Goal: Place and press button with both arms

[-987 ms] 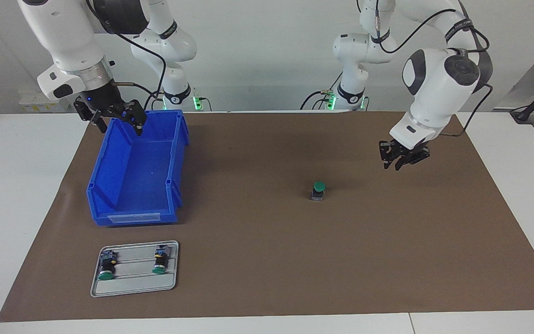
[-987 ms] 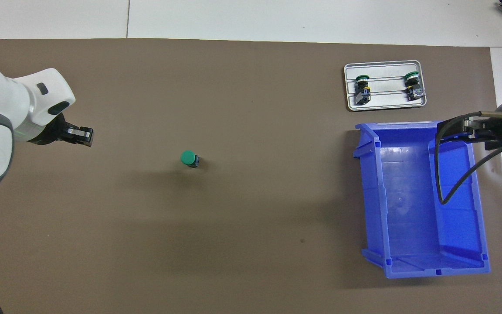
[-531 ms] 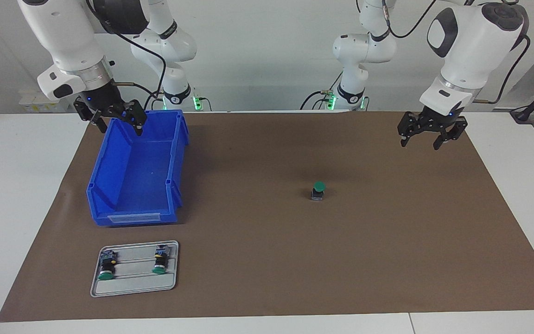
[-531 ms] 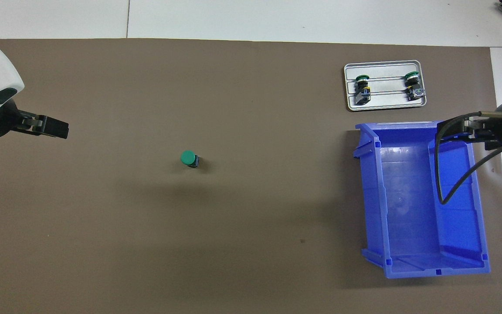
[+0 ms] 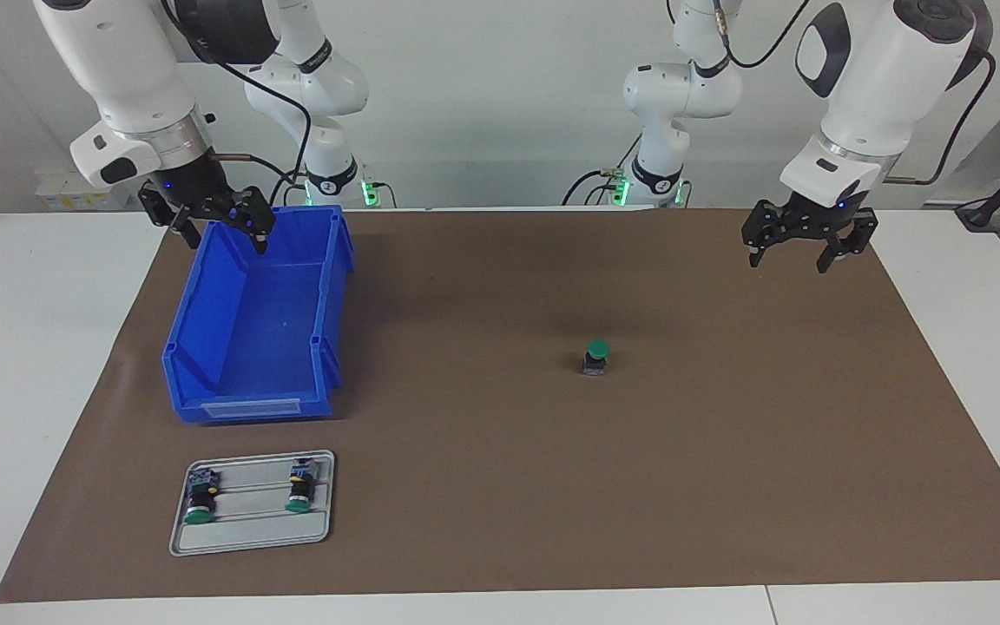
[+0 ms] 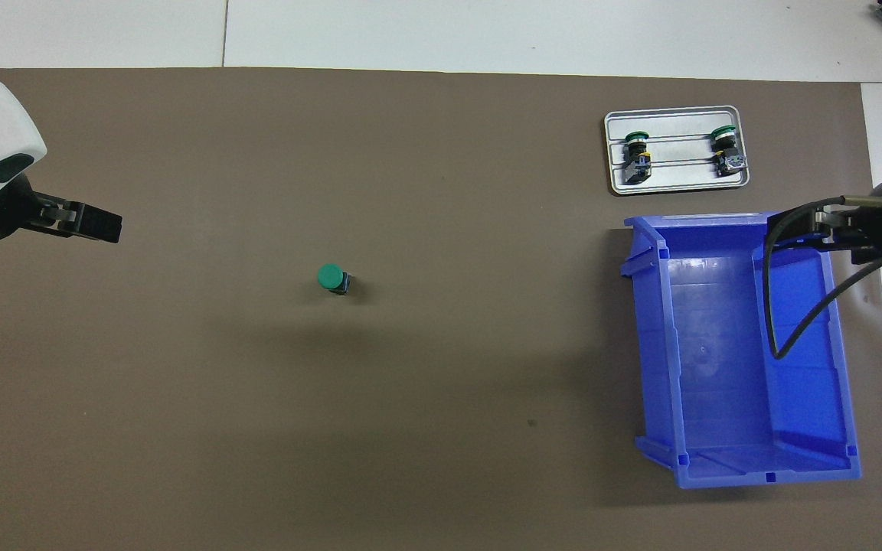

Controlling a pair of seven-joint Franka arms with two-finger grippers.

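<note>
Brown mat [image 5: 500, 486] covers the desk; blue bin [image 5: 257, 334] sits mid-left. Left pincer [image 5: 799, 252] hangs released at upper right; right pincer [image 5: 220, 227], released too, over the bin's top rim. Button [image 5: 595, 357] stands upright, centre-right, untouched.

We note a brown mat [image 5: 483, 486] covering most of the white table [image 5: 40, 365]. A blue bin [image 5: 257, 325], open at the top and empty, sits on the mat toward the right arm's end of the table. A grey tray [image 5: 250, 531] lies on the mat just beside the bin, farther from the robots. We see two green-capped switches [image 5: 200, 500] lying on their sides in the tray, apart from each other.
</note>
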